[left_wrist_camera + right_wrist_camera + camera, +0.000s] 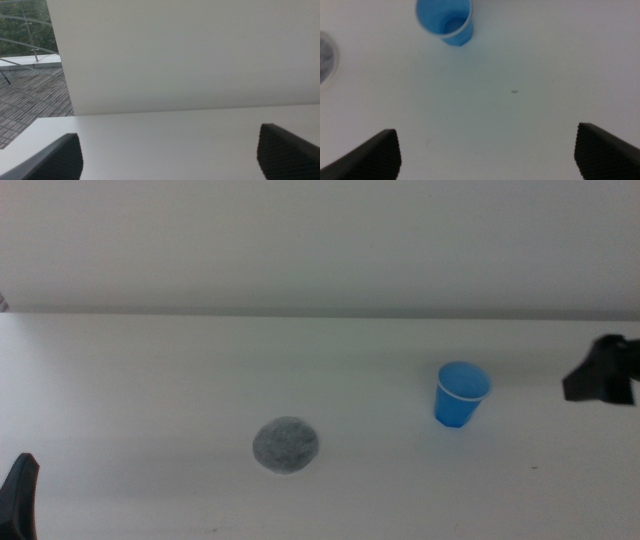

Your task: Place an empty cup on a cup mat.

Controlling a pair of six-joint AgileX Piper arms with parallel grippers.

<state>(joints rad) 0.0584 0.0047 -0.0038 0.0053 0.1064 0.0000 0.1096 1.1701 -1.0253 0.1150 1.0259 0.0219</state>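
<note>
The blue cup [461, 394] stands upright and empty on the white table, right of centre. The speckled grey cup mat [286, 444] lies flat to its left and nearer the front, apart from it. My right gripper [598, 374] hovers at the right edge, well right of the cup. In the right wrist view its jaws stand wide apart and empty [487, 134], with the cup [445, 20] ahead and a sliver of the mat [325, 57] at the picture's edge. My left gripper [20, 492] waits at the bottom left corner, jaws open and empty [168, 136].
The white table [150, 380] meets a plain pale wall [320, 240] behind. The left wrist view shows the wall and a window with an outdoor grating [25, 90] beyond the table's end. A tiny dark speck [514, 91] lies on the table.
</note>
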